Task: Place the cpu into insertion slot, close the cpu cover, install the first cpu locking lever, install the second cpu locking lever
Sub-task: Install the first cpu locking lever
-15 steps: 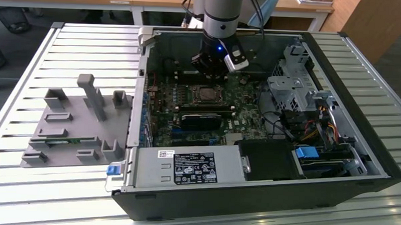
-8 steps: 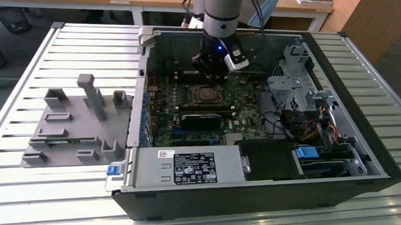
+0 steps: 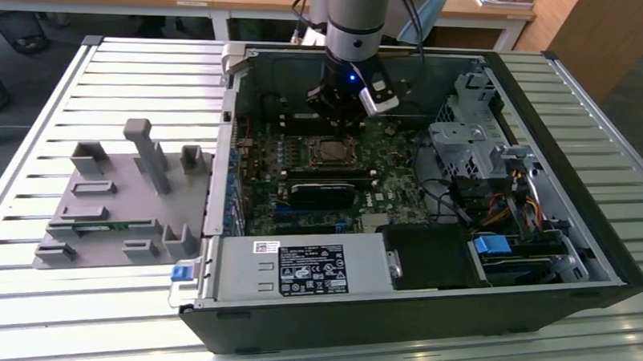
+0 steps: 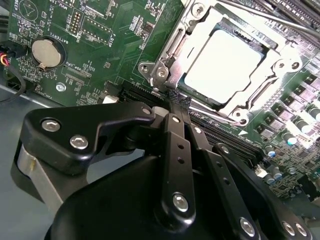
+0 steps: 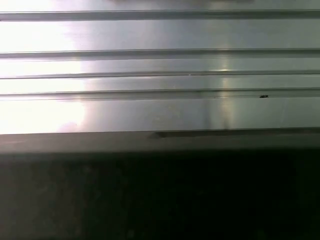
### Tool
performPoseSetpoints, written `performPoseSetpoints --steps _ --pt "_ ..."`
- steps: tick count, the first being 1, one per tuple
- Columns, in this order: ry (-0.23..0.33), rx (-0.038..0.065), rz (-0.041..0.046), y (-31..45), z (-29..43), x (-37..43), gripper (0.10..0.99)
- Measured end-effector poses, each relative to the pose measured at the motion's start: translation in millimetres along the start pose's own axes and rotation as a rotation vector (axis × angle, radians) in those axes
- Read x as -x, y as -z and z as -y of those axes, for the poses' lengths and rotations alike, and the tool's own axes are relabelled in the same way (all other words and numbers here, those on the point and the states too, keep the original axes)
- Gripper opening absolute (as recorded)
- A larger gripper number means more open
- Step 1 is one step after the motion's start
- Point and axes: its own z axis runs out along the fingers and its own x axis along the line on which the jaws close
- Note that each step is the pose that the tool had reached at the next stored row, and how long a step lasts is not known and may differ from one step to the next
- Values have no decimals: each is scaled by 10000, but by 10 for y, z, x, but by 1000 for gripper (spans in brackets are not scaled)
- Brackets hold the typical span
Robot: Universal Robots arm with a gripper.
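Inside the open case (image 3: 607, 263), the cpu (image 4: 222, 65) already lies in the slot (image 3: 330, 151) with the cover (image 4: 280, 60) shut flat around it, so those two steps look done. Whether both levers are latched I cannot tell; one thin lever (image 4: 210, 116) runs along the near edge. Just beside that edge the claw (image 4: 176, 97) has its fingers pressed together, gripping nothing visible, tips close to or touching the lever.

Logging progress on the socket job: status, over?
Tool shut, empty, tips at the cpu cover edge. Cpu seated, cover down.
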Motion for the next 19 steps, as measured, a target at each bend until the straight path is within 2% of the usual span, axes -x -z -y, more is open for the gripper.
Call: performPoseSetpoints --steps 6,12,19 --pt "1 -15 2 -7 0 0 106" --pt "1 -17 3 32 -2 1 106" --pt "3 -98 5 10 -1 1 106"
